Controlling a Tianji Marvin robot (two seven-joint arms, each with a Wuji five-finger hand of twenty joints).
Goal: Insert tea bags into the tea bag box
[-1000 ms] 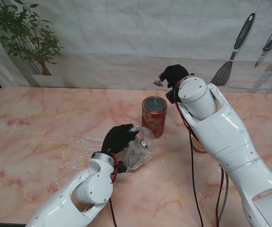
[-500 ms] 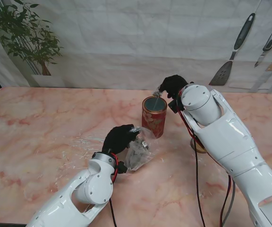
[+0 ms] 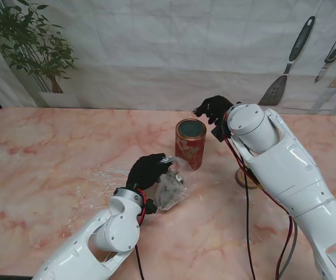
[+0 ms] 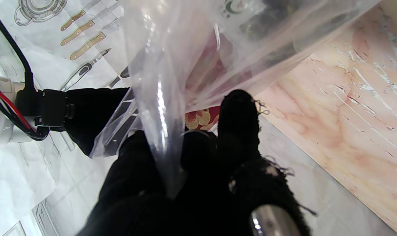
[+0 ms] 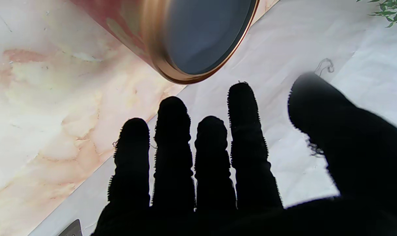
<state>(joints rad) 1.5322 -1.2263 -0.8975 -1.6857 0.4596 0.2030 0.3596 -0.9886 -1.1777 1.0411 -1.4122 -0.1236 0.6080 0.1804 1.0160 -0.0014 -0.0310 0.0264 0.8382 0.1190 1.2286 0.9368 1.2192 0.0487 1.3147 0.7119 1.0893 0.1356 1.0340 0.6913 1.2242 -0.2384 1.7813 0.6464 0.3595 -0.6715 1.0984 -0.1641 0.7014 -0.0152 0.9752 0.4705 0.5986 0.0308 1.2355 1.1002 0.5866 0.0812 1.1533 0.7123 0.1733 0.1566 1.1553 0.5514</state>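
We see one cylindrical red tea tin (image 3: 190, 143) with a gold rim, lid off, upright mid-table on pink marble (image 3: 45, 151). Our left hand (image 3: 146, 170), black-gloved, pinches one crinkled clear plastic bag (image 3: 171, 188) just near-left of the tin. Our right hand (image 3: 213, 107) hovers just beyond the tin's right, fingers (image 5: 172, 141) spread, empty.

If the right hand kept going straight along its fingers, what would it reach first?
Probably the rim of the red tin: the right hand is open and its fingers point at the tin's open mouth. Depth is unclear; it might pass just over the tin instead.
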